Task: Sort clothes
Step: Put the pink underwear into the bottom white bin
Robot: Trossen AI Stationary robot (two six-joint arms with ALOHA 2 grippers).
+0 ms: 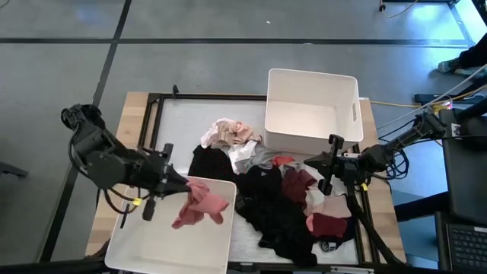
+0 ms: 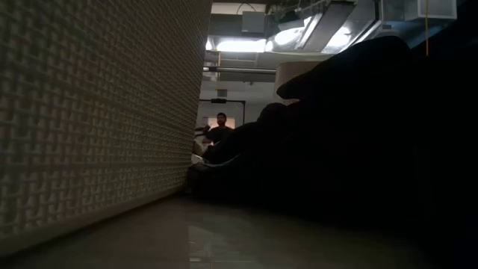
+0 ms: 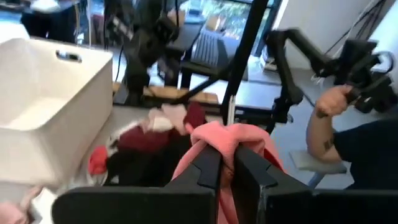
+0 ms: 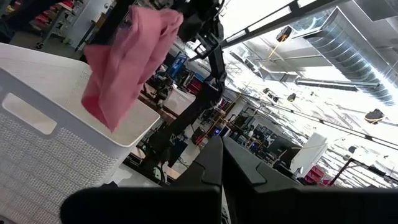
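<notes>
Pink garment (image 1: 199,205): hangs from the left end effector (image 1: 183,185), over the near bin (image 1: 144,243).
Left end effector: fingers pinched on the pink garment's top fold.
Clothes pile (image 1: 270,186): black, maroon, red, grey and cream pieces on the tabletop (image 1: 179,122), between the two end effectors.
Right end effector (image 1: 329,164): fingers closed, holding nothing, above the pile's edge just beside the far bin (image 1: 310,110).
Writing: none readable.
Person (image 2: 219,128): seen in the room beyond the tabletop.
</notes>
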